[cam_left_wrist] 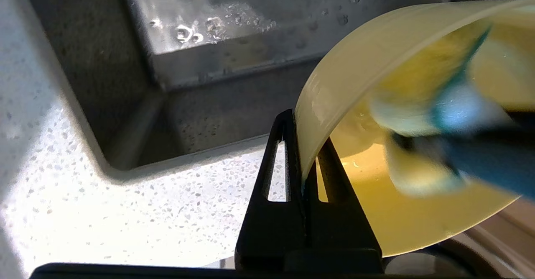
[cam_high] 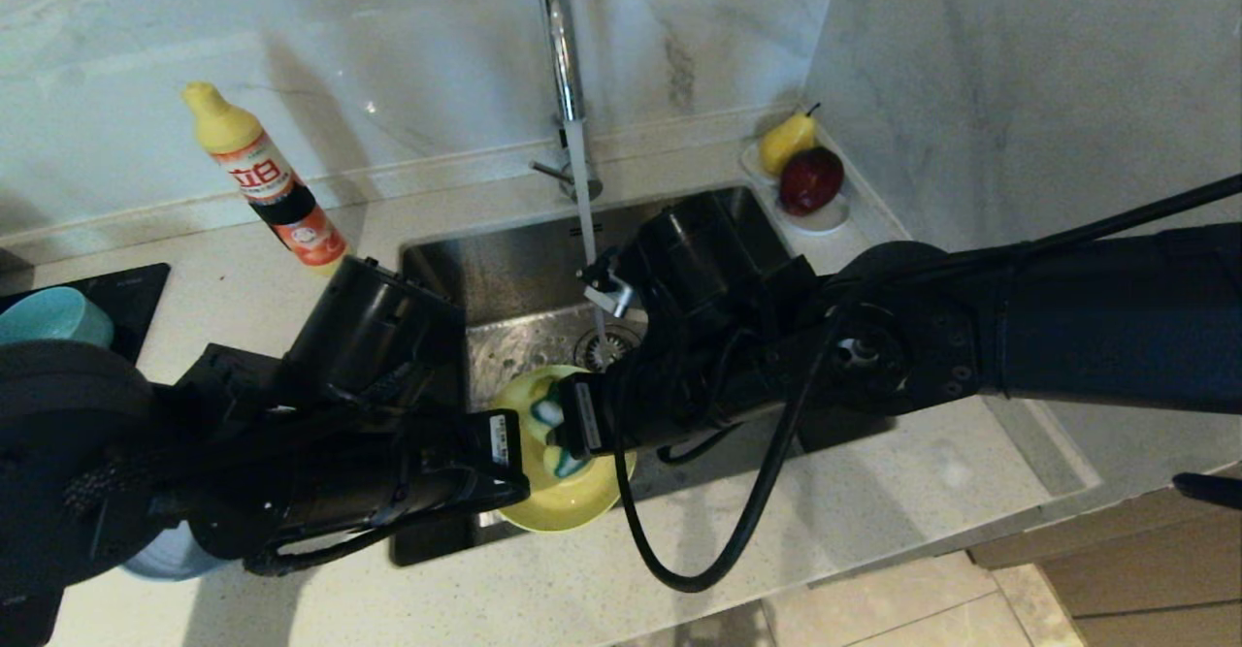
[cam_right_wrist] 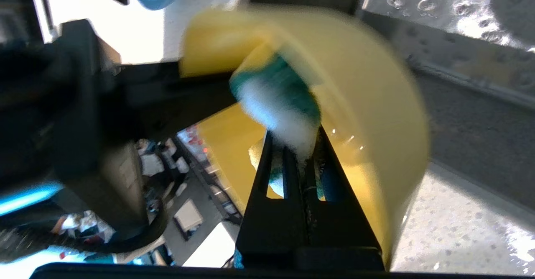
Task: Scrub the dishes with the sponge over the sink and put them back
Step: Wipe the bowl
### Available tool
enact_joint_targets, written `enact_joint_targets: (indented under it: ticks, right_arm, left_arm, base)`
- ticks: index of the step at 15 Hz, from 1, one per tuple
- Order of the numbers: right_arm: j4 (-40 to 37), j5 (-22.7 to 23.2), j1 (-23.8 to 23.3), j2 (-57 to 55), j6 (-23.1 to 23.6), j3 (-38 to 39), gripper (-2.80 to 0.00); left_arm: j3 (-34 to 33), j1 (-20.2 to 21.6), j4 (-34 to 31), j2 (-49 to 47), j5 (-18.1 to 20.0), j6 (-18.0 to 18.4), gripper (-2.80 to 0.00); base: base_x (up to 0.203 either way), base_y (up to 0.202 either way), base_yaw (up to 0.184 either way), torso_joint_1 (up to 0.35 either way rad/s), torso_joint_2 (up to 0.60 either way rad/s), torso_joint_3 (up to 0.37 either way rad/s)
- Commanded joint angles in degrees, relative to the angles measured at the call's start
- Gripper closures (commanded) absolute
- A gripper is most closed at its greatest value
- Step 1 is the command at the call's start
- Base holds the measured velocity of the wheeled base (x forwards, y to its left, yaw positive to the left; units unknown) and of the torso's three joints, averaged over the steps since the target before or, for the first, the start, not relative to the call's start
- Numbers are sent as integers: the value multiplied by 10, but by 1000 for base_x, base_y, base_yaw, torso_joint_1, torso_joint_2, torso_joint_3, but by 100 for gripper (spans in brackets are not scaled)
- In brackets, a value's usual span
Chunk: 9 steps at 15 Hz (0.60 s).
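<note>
Round yellow bowl [cam_high: 568,492] hangs tipped over the steel sink's [cam_high: 505,269] front edge. Left end effector [cam_left_wrist: 301,162] pinches its rim w/ fingers pressed together. Right end effector [cam_right_wrist: 299,153], pinching the yellow-green sponge [cam_right_wrist: 280,99], is right inside the bowl, sponge touching its inner wall.

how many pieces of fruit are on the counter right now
2, both on the small white saucer at the sink's back right corner by the wall: a yellow pear and, touching it in front, a dark red apple. The arms may hide more.
</note>
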<state>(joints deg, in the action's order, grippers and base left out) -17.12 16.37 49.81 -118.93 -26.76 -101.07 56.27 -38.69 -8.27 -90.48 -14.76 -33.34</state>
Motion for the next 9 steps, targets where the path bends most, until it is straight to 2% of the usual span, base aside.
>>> enact_joint_targets:
  ticks: [1,9]
  right_arm:
    - [-9,-5,1,-4,0,-2,0]
    - [-22,-20,0,-2,3,3,0]
  left_arm:
    - [-20,-1,34,8,-1,9,0]
    - [-20,-1,41,18,-1,15,0]
  base:
    - [0,0,0,0,0,0]
    - [0,0,0,0,0,0]
